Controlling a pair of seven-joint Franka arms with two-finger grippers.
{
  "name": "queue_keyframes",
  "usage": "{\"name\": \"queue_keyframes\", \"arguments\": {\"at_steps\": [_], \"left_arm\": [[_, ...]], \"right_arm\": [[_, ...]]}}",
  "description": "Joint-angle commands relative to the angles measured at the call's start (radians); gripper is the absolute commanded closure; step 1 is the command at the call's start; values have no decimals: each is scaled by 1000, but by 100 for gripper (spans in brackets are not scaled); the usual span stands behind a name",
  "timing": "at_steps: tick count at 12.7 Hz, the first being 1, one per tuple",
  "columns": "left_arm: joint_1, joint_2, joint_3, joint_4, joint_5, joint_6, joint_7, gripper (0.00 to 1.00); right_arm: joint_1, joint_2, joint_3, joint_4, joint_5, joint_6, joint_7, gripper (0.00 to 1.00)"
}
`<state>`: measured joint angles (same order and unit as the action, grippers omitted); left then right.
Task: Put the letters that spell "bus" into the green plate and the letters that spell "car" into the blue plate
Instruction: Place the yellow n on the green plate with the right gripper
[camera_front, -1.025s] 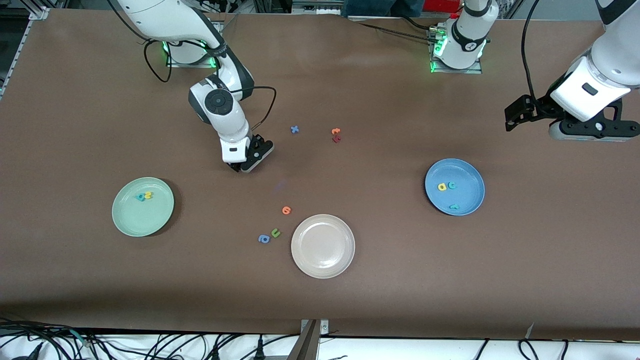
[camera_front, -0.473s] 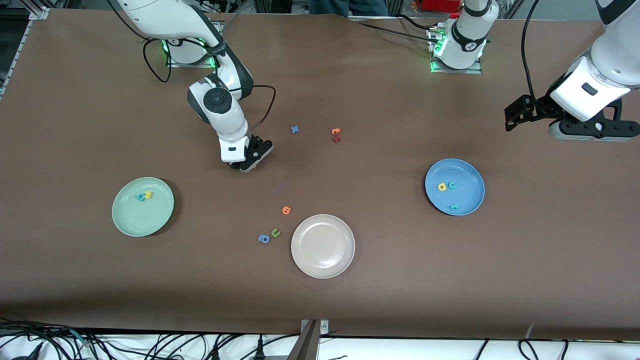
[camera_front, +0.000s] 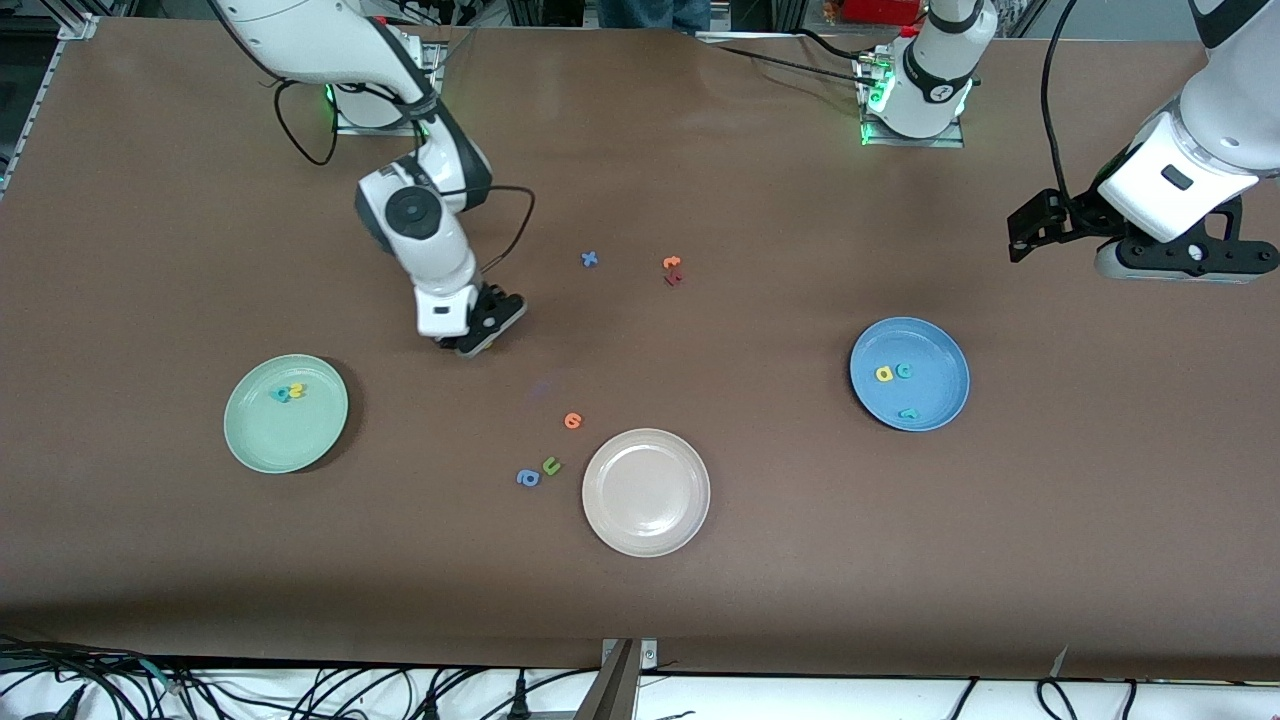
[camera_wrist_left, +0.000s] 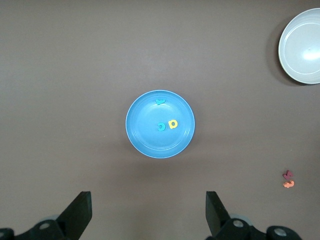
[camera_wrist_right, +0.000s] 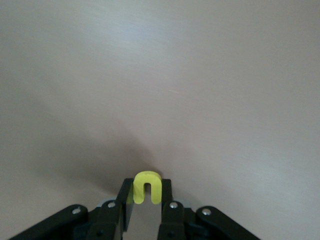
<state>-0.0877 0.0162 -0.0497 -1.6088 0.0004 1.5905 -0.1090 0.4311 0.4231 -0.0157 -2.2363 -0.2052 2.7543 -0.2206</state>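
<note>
The right gripper (camera_front: 462, 345) is low over the brown table (camera_front: 760, 560), between the green plate (camera_front: 262, 448) and the small loose letters in the middle. Its two fingers are pinched tight on the yellow "u" (camera_wrist_right: 146, 187), which stands between the fingertips (camera_wrist_right: 166, 189) with its open end pointing back toward the claw.

The green plate sits close to this claw, toward the right arm's end of the table and nearer to the front camera than the spot under the claw. In it lie a teal letter (camera_front: 281, 395) and a yellow letter (camera_front: 295, 390), touching each other.

An orange letter (camera_front: 572, 420), a green "u" (camera_front: 551, 465) and a blue "a" (camera_front: 527, 478) lie on the table near the cream-white plate (camera_front: 645, 535). Toward the arms' bases from these lie a blue "x" (camera_front: 590, 259) and an orange letter on a dark red one (camera_front: 672, 279).

The left gripper (camera_wrist_left: 149, 217) waits high up at the left arm's end of the table, with its fingers (camera_wrist_left: 79, 215) spread wide and nothing in them. The blue plate (camera_front: 936, 413) is below it, a little nearer to the front camera. In that plate are a yellow "a" (camera_front: 884, 374) just beside a teal "c" (camera_front: 904, 370), and a teal "r" (camera_front: 908, 412) a bit apart from them.
</note>
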Motion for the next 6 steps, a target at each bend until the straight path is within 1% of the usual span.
{"name": "queue_keyframes", "arguments": {"at_steps": [1, 2, 5, 6], "left_arm": [[-6, -5, 5, 15, -16, -14, 6, 0], [-6, -5, 5, 15, -16, -14, 6, 0], [-6, -4, 5, 15, -16, -14, 6, 0], [-6, -4, 5, 15, -16, -14, 6, 0]], "right_arm": [[-34, -52, -93, 0, -11, -44, -144, 82], [-41, -69, -137, 12, -11, -63, -195, 83], [-63, -78, -260, 81, -10, -126, -386, 83], [-72, -73, -283, 95, -7, -127, -429, 83]]}}
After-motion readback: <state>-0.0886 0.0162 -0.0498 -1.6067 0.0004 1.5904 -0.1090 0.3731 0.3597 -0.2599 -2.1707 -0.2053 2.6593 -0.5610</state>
